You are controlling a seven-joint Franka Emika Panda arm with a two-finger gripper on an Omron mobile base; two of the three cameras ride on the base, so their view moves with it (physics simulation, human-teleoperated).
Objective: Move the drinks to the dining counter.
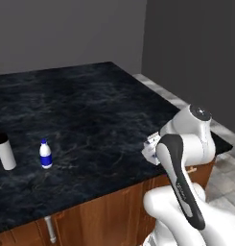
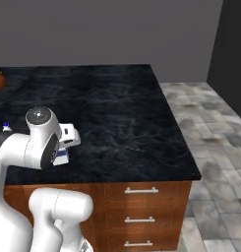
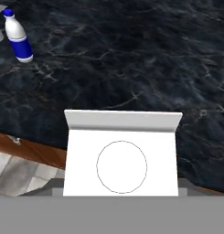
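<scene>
- gripper (image 3: 121,194) is grasping the carton (image 3: 122,153): the white gabled top sits right above the hand camera, with grey finger parts showing at both lower sides of it.
- carton is over the dining counter (image 1: 90,105), just inside its near edge, toward the near right corner. Left base view shows a bit of it (image 1: 150,146) beside the arm's wrist.
- whether the carton's base touches the counter or hangs just above it I cannot tell; its bottom is hidden.
- judgement: the step in hand is setting the carton down. Lower it straight and keep it upright, no tilt, since a gabled carton tips easily.
- judgement: it is close to the near edge, so put it a little further in before letting go, then open fully and lift straight up so the fingers don't drag it.
- further along the near edge, toward the left: small bottle (image 1: 45,154) with blue label, upright, well apart from the carton.
- just past it, near the left side: tall white cylinder (image 1: 5,151) with black cap, upright, apart from the bottle.
- both already stand on the dining counter; judgement: the carton is the last drink.
</scene>
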